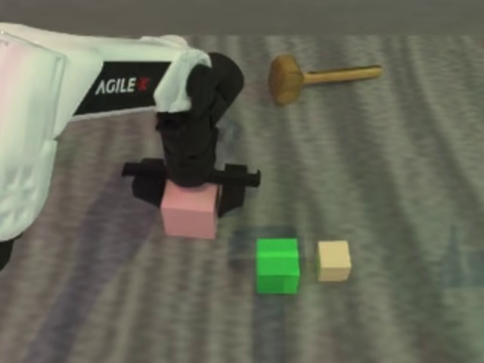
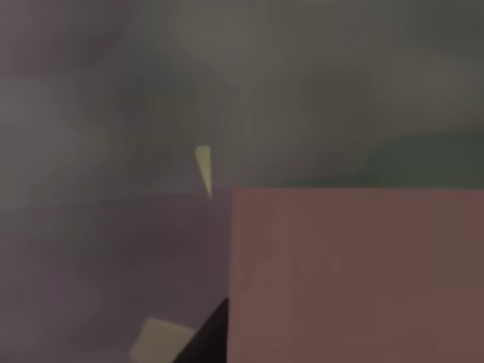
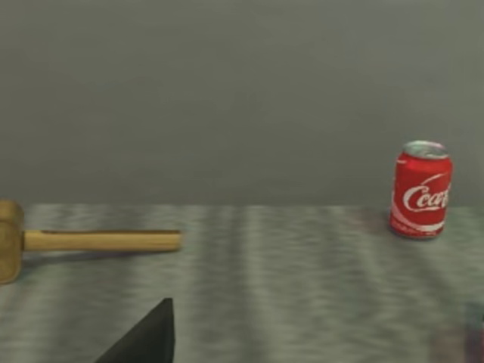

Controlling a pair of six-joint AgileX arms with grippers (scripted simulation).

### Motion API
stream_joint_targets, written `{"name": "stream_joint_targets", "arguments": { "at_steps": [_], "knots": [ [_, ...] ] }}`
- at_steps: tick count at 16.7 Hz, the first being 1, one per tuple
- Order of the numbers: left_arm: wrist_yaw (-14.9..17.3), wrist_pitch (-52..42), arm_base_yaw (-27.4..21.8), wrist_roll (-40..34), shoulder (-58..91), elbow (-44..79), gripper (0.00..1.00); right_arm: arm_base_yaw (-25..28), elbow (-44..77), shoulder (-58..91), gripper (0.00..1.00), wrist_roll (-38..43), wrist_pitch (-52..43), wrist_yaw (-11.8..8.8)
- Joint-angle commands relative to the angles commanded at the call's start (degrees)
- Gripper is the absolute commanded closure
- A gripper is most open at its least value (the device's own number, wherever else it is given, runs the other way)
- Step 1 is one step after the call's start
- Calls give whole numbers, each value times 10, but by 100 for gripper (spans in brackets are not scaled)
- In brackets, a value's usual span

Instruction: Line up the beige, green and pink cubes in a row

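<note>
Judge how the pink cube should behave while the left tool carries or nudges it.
The pink cube looks rigid and flat-faced, so it should probably slide, not roll. Its matte sides likely give the left tool decent grip. As the largest beside the green cube, it seems unlikely to tip.

Pink cube [image 1: 190, 212]: largest of the three, light pink and matte, sitting left of centre, up and to the left of the others.
Green cube [image 1: 277, 265]: mid-sized, bright green, resting flat near the table's middle.
Beige cube [image 1: 333, 261]: smallest, pale, lying just beside the green one on its right, not touching.
</note>
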Motion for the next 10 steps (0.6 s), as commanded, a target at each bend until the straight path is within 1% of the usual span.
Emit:
{"name": "stream_joint_targets", "arguments": {
  "at_steps": [2, 7, 10],
  "knots": [
    [0, -22, 2, -1, -7, 16, 100, 0, 0, 0, 0, 0, 0, 0],
    [0, -122, 10, -2, -42, 76, 100, 0, 0, 0, 0, 0, 0, 0],
    [0, -131, 11, -1, -48, 83, 100, 0, 0, 0, 0, 0, 0, 0]
  ]
}}
